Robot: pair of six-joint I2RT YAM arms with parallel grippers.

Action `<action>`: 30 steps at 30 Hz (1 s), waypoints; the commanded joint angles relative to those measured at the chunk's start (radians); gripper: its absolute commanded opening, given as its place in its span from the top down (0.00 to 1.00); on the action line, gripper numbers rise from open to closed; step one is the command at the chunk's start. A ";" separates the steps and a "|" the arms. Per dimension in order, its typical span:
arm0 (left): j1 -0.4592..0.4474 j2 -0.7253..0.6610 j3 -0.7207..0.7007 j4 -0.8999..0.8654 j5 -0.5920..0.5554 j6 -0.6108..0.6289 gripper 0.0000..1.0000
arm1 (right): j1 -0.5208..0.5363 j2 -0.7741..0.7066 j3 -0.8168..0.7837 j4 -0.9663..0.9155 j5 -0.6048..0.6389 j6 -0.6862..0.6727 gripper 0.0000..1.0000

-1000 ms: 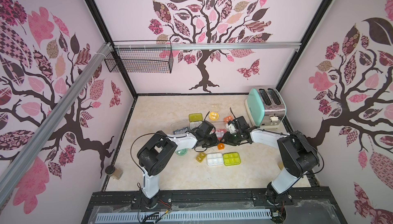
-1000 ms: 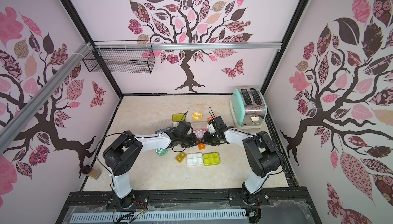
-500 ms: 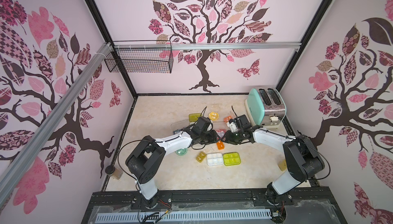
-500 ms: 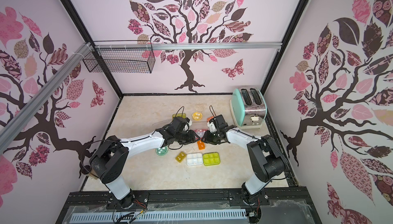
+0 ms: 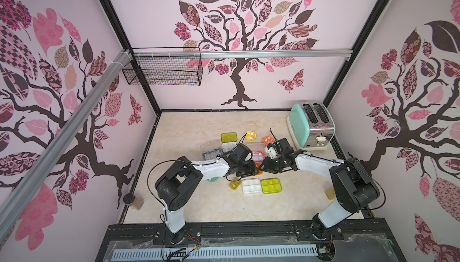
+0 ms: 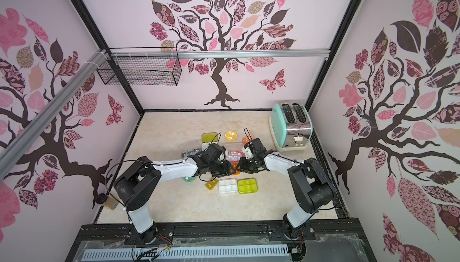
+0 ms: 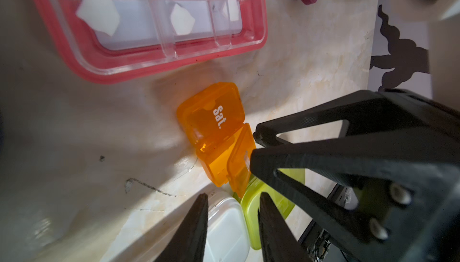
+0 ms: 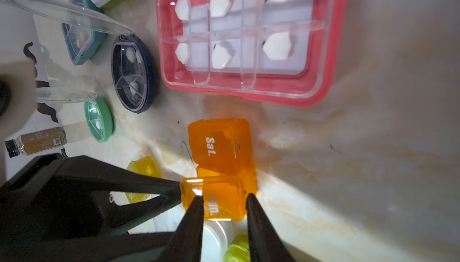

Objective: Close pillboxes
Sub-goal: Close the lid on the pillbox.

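An orange pillbox (image 5: 258, 172) (image 6: 236, 166) lies mid-table with both grippers meeting over it. Its "Sat." lid (image 7: 211, 116) (image 8: 216, 143) is down, while its "Sun." lid (image 8: 226, 188) (image 7: 242, 158) stands tilted up. My right gripper (image 8: 224, 197) (image 5: 264, 167) is open a little, its tips against that raised lid. My left gripper (image 7: 231, 196) (image 5: 252, 171) is open and holds nothing. It hovers over the white pillbox (image 7: 224, 226) (image 5: 251, 186) and the lime one (image 5: 270, 185), with one finger (image 8: 159, 191) touching the lid's side.
An open pink pillbox (image 8: 251, 36) with white pills lies just behind. Navy round (image 8: 133, 73), green round (image 8: 99, 120), blue (image 8: 82, 39), amber (image 5: 234, 185) and yellow (image 5: 229, 136) pillboxes surround it. A mint toaster (image 5: 311, 126) stands back right and a jar (image 5: 133, 199) front left.
Both grippers have come a little forward and together onto the orange pillbox. The left arm swung out and back. The right jaws have narrowed.
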 commanded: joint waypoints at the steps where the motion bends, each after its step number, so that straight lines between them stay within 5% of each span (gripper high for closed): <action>1: 0.001 0.025 0.001 0.012 -0.003 0.000 0.65 | 0.012 0.022 -0.008 0.017 -0.013 0.003 0.68; 30: 0.038 0.068 0.000 0.049 -0.033 -0.010 0.77 | 0.021 0.064 -0.008 0.036 -0.008 0.011 0.75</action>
